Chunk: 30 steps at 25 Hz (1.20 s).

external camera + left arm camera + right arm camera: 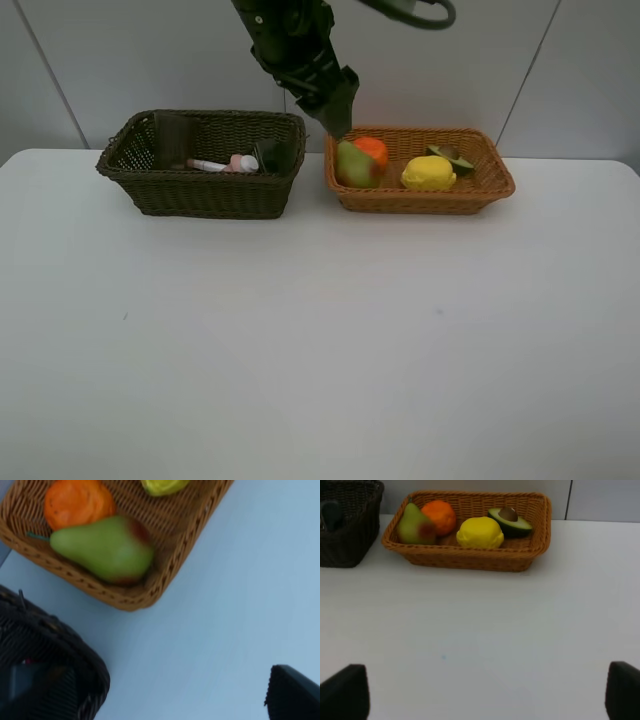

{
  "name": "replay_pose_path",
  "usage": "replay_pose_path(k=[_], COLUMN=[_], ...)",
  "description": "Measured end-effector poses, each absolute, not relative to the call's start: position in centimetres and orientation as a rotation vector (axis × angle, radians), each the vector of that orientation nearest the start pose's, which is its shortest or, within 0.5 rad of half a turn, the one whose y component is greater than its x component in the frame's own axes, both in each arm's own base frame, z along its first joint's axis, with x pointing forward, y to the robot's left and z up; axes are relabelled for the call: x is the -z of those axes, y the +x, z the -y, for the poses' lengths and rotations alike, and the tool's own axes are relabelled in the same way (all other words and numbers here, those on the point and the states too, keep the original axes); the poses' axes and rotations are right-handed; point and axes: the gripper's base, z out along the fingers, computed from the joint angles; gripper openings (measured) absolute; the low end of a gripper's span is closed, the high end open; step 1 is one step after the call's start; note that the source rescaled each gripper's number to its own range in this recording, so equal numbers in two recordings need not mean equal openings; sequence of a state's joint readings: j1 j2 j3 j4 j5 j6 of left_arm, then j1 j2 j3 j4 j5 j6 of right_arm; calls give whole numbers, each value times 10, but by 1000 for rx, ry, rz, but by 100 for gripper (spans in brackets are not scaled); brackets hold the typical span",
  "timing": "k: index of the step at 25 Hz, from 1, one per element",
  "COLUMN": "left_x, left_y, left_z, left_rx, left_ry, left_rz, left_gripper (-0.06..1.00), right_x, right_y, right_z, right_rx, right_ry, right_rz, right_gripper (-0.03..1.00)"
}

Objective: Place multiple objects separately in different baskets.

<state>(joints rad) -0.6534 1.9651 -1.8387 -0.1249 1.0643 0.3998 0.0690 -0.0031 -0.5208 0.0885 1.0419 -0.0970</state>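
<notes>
The lighter tan basket [420,195] holds the green-red pear [352,163], the orange [372,150], the yellow lemon [428,173] and the avocado half [450,157]. The dark brown basket [200,190] holds a pink bottle and white marker [222,165] and a dark pump bottle [270,155]; the cup is hard to make out. My left gripper [338,112] hangs high over the table, empty, with one finger [292,695] showing. My right gripper [482,700] is open over the bare table, facing the tan basket [470,560]; it is out of the exterior view.
The two baskets stand side by side at the back of the white table [320,340], close to the wall. The dark basket's corner [50,670] lies near the tan basket [165,575] in the left wrist view.
</notes>
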Motion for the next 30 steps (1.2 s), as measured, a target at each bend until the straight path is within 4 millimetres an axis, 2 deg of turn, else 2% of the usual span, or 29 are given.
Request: replay_pose_path(k=[6,11,18,24,30], left_x=[-325,-323,-318,-325,-321], left_y=[318,293,238,187,140], left_z=[254,230,181,141,108], left_rx=[214,143,52,69,114], left_ry=[1363,1372,1339,1236,1163], left_rz=[-2397,-2455,-2526,-2528,-2522], left_gripper=[100,100,100,100,100], right_x=[-285,-285,-285,-285,-285], right_y=[-8,-8,-8,-8,-8], right_z=[-6,-6,-6,-6,-6], right_rx=[-87,-87,-87,-87,-87], right_ry=[-170,-170,-170,-170,-170], right_rz=[-1992,-1992,-1992,-1992,-1992], right_gripper=[100,100,100,100,100])
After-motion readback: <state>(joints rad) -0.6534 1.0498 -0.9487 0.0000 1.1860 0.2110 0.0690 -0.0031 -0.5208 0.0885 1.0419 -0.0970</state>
